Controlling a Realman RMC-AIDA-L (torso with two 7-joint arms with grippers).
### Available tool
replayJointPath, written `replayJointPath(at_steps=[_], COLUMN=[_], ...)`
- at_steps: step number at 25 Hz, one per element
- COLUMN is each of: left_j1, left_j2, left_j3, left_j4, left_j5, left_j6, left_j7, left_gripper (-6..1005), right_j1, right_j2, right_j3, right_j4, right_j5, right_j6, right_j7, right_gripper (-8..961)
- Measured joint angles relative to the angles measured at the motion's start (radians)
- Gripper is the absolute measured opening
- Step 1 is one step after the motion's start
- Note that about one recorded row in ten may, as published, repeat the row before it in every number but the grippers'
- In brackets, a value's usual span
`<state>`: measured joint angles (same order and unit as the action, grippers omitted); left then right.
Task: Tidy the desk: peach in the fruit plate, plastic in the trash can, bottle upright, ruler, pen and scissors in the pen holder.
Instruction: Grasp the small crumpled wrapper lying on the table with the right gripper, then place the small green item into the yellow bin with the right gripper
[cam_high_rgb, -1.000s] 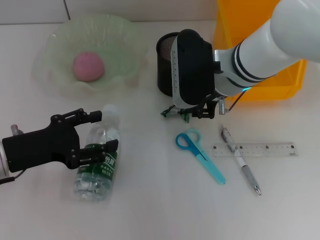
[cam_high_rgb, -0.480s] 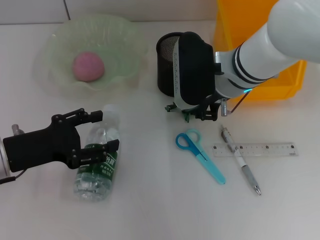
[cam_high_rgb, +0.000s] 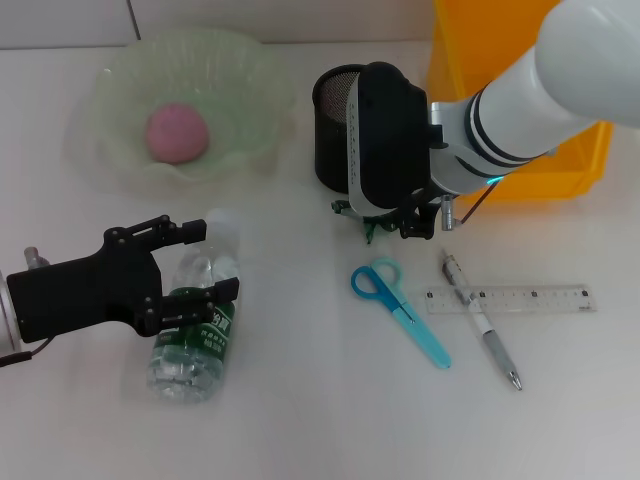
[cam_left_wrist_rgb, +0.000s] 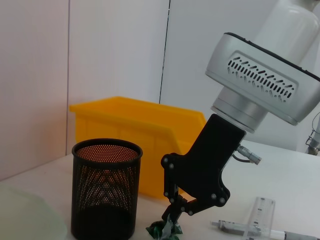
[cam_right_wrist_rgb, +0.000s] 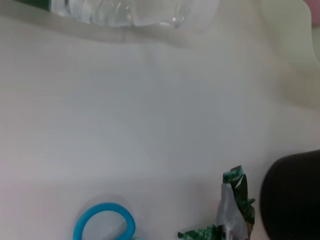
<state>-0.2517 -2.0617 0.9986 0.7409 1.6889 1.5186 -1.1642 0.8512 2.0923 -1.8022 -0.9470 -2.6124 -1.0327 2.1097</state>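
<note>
One peach (cam_high_rgb: 177, 133) in fruit plate (cam_high_rgb: 245, 75); right tool (cam_left_wrist_rgb: 174, 216) pinching plastic (cam_left_wrist_rgb: 165, 230); left tool (cam_high_rgb: 205, 261) spread.

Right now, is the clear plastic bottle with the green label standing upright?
No, the clear plastic bottle with the green label lies on its side on the white desk, beneath the open fingers of the left gripper.

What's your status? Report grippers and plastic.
Right gripper shut on plastic wrapper beside pen holder. Left gripper open above lying bottle. Nothing blocking.

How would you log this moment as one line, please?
right gripper: pinching plastic wrapper beside pen holder | left gripper: open above lying bottle
</note>
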Motion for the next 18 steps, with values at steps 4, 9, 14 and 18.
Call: replayJointPath(at_steps=[4, 9, 14, 18], left_j1=[0.0, 0.002, 0.004, 0.002], left_j2=[0.0, 0.0, 0.0, 0.0], left_j3=[-0.001, -0.004, -0.007, -0.008], left_j4=[0.0, 0.0, 0.002, 0.003], left_j5=[0.0, 0.0, 0.0, 0.0], left_j6=[0.0, 0.001, 0.005, 0.005], left_j7=[0.0, 0.0, 0.0, 0.0], left_gripper=[827, 827, 827, 827], right_j1=[-0.004, -0.021, -0.072, -0.121], right_j2=[0.0, -0.001, -0.005, -0.006], right_j3=[0.001, 0.009, 0.033, 0.125], right_j4=[-0.008, -0.055, -0.177, -0.339], right_j5=[0.0, 0.0, -0.01, -0.014], right_j6=[-0.001, -0.036, -0.099, -0.213], right_j7=[0.0, 0.011, 0.023, 0.035], right_gripper=[16, -1, 2, 4])
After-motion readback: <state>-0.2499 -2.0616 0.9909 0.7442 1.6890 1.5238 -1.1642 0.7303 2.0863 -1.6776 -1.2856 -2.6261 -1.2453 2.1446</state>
